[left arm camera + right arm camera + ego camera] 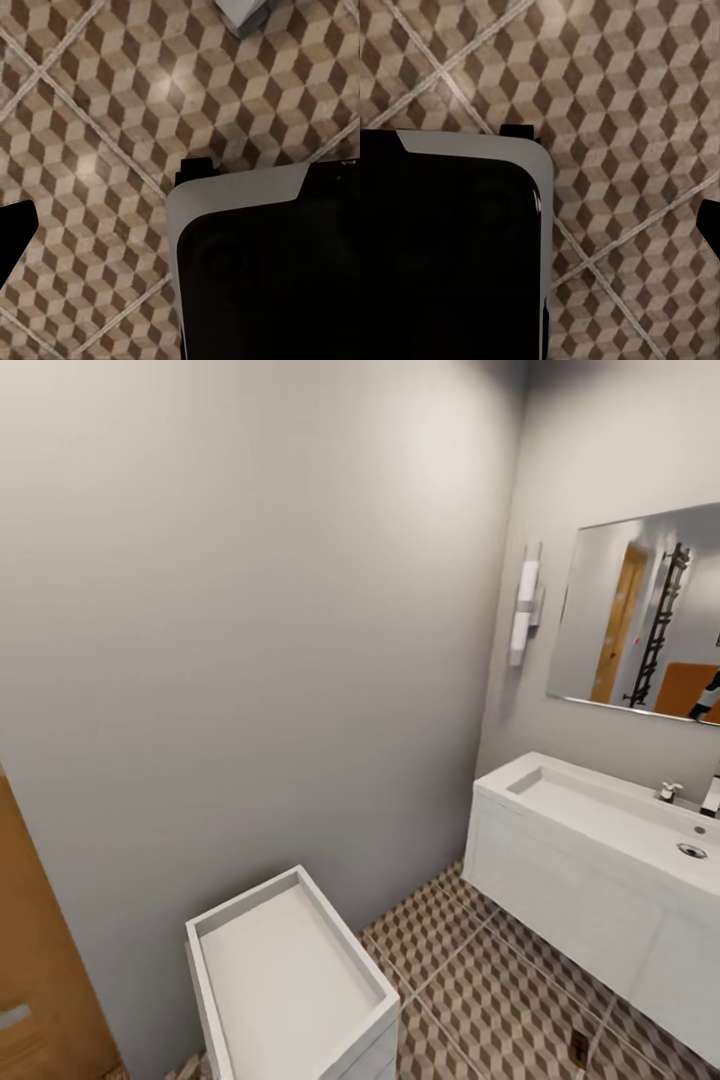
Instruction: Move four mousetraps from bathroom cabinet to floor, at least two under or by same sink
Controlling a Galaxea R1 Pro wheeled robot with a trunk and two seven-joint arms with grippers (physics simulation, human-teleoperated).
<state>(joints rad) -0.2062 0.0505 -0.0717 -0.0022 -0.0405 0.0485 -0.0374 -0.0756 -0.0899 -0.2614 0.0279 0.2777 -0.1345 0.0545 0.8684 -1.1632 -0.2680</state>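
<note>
Bathroom corner, head view:
- Sink (600, 810): white basin on a white box vanity, chrome tap at its back edge, mirror (640, 615) above.
- Floor (480, 980): cube-pattern tiles, pale grout.
- Mousetrap (578, 1049): one small dark slab on the floor, just in front of the vanity.
- White tray-top unit (290, 980): against the grey wall.
- Hands: wrist views show dark robot body over the floor tiles; spread or pressed together, cannot tell.

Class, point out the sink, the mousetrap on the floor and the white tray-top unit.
sink (600, 815): head view, basin floor.
mousetrap (579, 1048): head view, its wooden slab, beside the vanity.
tray-top unit (290, 970): head view, tray bottom.
</note>
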